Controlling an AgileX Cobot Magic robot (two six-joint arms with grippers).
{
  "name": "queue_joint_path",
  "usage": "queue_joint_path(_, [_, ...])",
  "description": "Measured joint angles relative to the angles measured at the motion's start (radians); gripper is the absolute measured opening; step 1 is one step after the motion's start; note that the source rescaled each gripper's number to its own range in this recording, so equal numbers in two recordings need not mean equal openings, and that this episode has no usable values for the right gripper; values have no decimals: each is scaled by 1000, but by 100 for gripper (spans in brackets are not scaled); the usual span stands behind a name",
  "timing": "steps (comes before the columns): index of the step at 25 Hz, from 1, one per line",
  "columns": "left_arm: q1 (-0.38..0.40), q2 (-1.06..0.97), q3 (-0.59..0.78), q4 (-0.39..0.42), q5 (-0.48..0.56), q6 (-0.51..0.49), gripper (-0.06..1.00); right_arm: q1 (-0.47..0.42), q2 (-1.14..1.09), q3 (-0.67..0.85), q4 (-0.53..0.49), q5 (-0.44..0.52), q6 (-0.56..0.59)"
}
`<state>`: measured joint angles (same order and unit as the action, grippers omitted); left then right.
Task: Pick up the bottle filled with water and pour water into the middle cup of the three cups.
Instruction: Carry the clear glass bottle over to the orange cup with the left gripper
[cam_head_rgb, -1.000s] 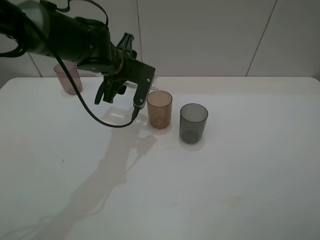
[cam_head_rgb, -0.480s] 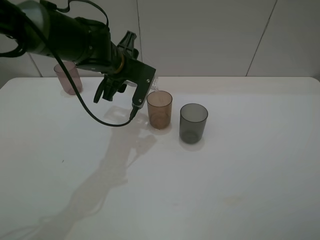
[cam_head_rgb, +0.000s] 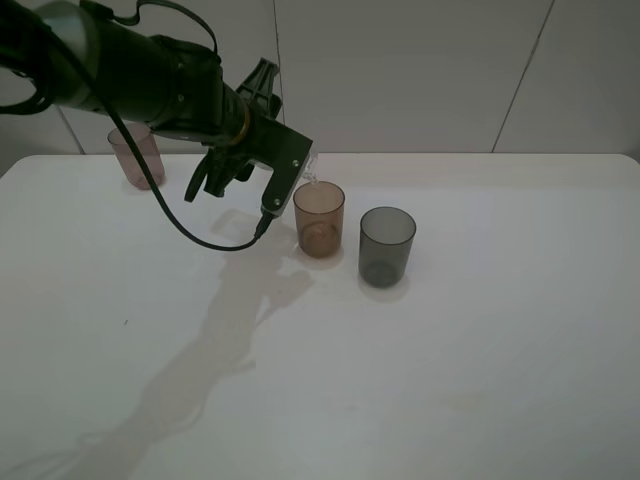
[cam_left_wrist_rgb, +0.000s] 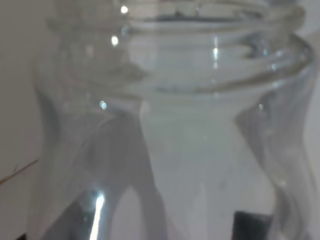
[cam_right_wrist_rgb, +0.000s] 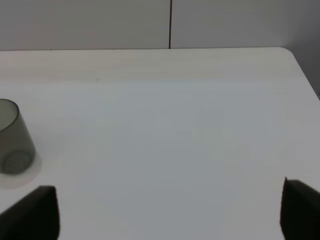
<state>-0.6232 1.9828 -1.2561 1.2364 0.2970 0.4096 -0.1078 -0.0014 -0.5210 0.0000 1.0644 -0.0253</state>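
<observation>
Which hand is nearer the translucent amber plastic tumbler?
Left. The left hand holds the clear plastic bottle at the amber tumbler's rim; the right hand is farther off, with only the dark grey tumbler in its view.

Bright, even light from above falls on the white counter (cam_head_rgb: 480, 330). The arm (cam_head_rgb: 140, 75) casts a soft grey shadow (cam_head_rgb: 200, 370) toward the near edge. The high view is sharp. Up close, the bottle (cam_left_wrist_rgb: 170, 125) is blurred, with small white glints. The right fingers (cam_right_wrist_rgb: 35, 212) are dark and out of focus.
</observation>
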Motion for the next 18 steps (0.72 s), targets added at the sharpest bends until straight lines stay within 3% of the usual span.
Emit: queue_joint_path(18, [0,0,0,127,-23,0,1,0,0,0,0,0,0])
